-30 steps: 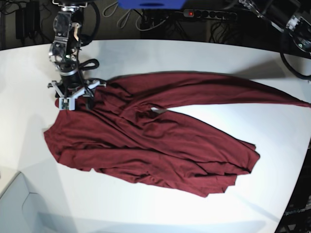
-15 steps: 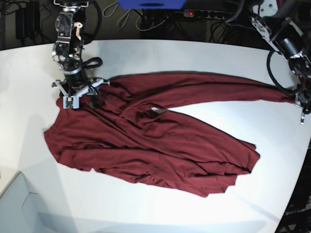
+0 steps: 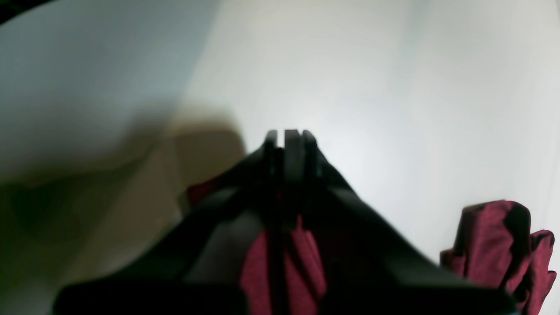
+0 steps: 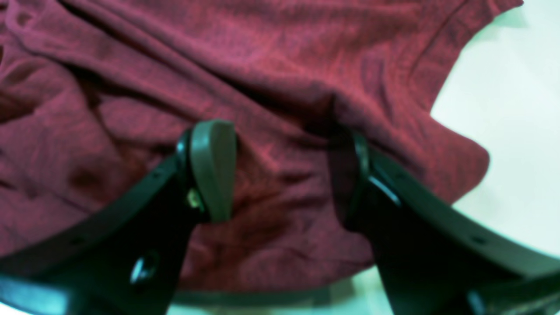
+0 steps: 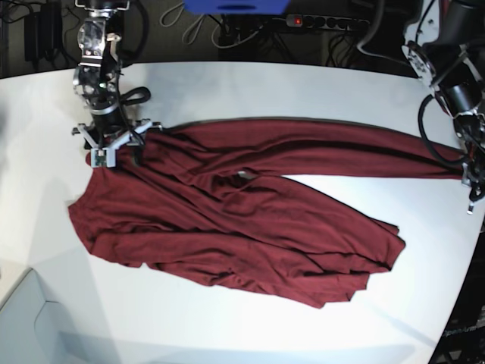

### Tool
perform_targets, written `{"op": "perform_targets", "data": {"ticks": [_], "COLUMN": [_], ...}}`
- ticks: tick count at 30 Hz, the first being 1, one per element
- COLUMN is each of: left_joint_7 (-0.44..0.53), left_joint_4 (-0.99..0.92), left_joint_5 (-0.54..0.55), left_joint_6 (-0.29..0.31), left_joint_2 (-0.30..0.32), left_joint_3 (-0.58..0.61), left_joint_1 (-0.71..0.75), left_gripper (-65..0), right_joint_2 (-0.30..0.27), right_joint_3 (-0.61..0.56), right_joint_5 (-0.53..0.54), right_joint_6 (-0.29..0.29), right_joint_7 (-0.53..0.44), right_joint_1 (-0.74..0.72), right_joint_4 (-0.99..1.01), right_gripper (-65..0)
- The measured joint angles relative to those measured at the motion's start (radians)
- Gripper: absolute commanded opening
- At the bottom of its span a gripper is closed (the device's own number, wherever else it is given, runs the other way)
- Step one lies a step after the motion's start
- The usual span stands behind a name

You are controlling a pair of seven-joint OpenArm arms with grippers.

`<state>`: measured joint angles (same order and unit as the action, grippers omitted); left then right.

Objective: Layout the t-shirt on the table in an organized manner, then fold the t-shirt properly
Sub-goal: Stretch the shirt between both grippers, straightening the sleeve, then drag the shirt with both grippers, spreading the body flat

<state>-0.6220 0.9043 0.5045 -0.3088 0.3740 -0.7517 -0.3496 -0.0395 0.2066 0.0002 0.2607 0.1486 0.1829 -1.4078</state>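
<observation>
The large, plain, dark maroon fabric t-shirt (image 5: pixel 235 220) lies wrinkled across the middle of the big, glossy white table (image 5: pixel 250 83), its bulk running from the left-centre of the base view down to the lower right. One long strip of the cloth stretches along the upper part of the frame to the right edge, where it ends at the left end effector (image 5: pixel 471 176).

In the left wrist view, that left end effector (image 3: pixel 286 140) has its dark fingers pressed together with maroon cloth pinched between them, and a further bunch of the fabric shows at the lower right of that frame above the white surface.

The right end effector (image 5: pixel 112 148) sits at the upper left of the base view, at the upper left corner of the shirt. In the right wrist view, the right end effector (image 4: pixel 280 170) has its 2 fingers spread wide, with wrinkled cloth filling the gap between them; a hemmed edge of the shirt curves past at the right against the white surface. Whether the tips touch the cloth I cannot tell.

Dark cables and a power strip (image 5: pixel 326 23) lie beyond the far edge at the top of the base view.
</observation>
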Motion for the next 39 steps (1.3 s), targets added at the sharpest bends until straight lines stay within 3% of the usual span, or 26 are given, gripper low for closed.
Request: {"op": "perform_targets", "data": {"ticks": [2,7,14,19,22,25,31,39], "left_joint_7": [-0.002,-0.024,-0.156,-0.152,-0.159,-0.059,0.185,0.183], "left_joint_4": [0.000,0.031,0.211,0.261,0.237,0.178,0.042,0.044], "left_joint_5": [0.003,0.004,0.014,0.061,0.050,0.030,-0.055,-0.061], "left_joint_6": [0.001,-0.001,0.005,0.005,0.004,0.005,0.018,0.021], "left_joint_2": [0.000,-0.003,-0.008,-0.068,-0.120,-0.156,-0.135,-0.097], "left_joint_3": [0.000,-0.004,-0.006,0.003,0.093,0.191,0.320,0.322], "left_joint_1": [-0.006,0.000,0.021,0.060,0.071,0.067,0.058,0.088], "left_gripper": [-60.6,-43.9,-33.3,-32.6,-32.6,-32.6,-32.6,-33.9], "right_joint_2": [0.000,0.000,0.004,0.036,0.059,0.070,0.063,0.026], "right_joint_3": [0.000,0.000,0.023,0.021,0.021,0.019,0.021,0.161], "right_joint_5": [0.000,0.000,0.000,0.000,-0.002,-0.001,-0.006,0.001], "right_joint_6": [0.000,0.000,0.000,-0.003,-0.002,-0.003,0.000,0.004], "right_joint_7": [-0.008,-0.001,-0.093,-0.147,-0.180,-0.192,-0.206,-0.247], "right_joint_1": [0.007,0.024,0.093,0.125,0.151,0.167,0.123,0.102], "right_joint_4": [-0.002,-0.020,-0.067,-0.068,-0.091,-0.138,-0.017,0.053], "right_gripper": [-31.1,-31.0,-30.6,-30.6,-30.6,-30.6,-30.8,-30.8]}}
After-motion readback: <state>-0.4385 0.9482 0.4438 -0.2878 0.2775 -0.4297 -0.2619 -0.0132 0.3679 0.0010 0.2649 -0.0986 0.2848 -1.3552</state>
